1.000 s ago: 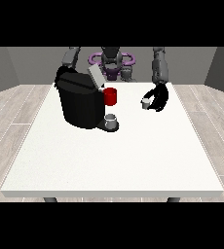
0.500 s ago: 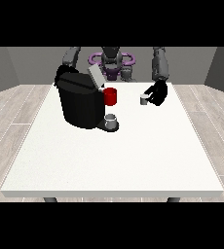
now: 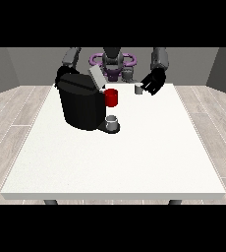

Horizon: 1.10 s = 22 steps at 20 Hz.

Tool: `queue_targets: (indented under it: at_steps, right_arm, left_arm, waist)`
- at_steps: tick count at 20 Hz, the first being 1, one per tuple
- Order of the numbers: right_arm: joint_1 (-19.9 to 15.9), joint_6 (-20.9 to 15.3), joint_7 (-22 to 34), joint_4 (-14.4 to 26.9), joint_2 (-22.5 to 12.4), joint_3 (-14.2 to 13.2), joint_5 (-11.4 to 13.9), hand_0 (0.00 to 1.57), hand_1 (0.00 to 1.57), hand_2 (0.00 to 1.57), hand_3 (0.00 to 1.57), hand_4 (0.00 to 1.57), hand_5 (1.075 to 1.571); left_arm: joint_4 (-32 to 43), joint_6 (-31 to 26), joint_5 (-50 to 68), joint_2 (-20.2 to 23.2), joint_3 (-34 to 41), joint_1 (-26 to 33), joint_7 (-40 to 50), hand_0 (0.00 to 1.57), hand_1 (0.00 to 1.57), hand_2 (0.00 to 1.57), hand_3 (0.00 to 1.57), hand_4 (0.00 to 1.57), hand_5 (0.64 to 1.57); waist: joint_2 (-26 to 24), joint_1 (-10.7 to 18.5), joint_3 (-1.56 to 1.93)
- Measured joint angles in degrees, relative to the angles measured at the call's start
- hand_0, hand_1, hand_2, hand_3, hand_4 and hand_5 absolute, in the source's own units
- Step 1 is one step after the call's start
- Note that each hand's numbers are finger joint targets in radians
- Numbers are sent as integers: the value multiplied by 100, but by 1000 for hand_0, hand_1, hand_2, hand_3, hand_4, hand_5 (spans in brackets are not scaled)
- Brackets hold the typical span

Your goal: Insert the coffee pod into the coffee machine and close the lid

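A black coffee machine (image 3: pixel 80 104) stands at the table's back left, its grey lid (image 3: pixel 96 77) tilted up and open. A red cup-like part (image 3: pixel 112 97) shows at its front, and a small grey cup (image 3: pixel 112 120) sits on its drip tray below. The hand at the view's right (image 3: pixel 151 83) is raised above the table's far edge with its fingers curled round a small pale coffee pod (image 3: pixel 139 88). The pod hangs to the right of the machine's lid and apart from it. The hand at the view's left (image 3: pixel 62 73) is mostly hidden behind the machine.
The white table (image 3: pixel 115 157) stretches towards the camera. The robot's torso with a purple ring (image 3: pixel 113 61) sits behind the far edge. Grey wooden floor surrounds the table.
The hand at the view's right has lifted the pod off the table and carried it up and left, towards the machine's open lid.
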Motion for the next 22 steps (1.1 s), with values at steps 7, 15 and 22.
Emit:
queue_targets:
  at_steps: [7, 15, 22]
  right_arm:
    - [-94, 155, 28, -255, 24, 146, -49, 0, 0, 0, 0, 495, 1571]
    - [-287, 152, 73, -435, 47, 241, -8, 0, 0, 0, 0, 492, 1571]
    - [-483, 18, 142, -637, 44, 315, 70, 0, 0, 0, 0, 549, 1571]
  left_arm:
    - [51, -309, 91, 377, 327, -549, 24, 1272, 1272, 1342, 1293, 548, 1571]
    - [59, -583, 170, 601, 599, -1341, 399, 1211, 1211, 1253, 1199, 507, 1571]
    - [135, -579, 199, 741, 800, -1906, 593, 1284, 1284, 1340, 1276, 519, 1571]
  waist:
    - [206, -339, -2]
    - [366, -619, -2]
    - [710, -883, -2]
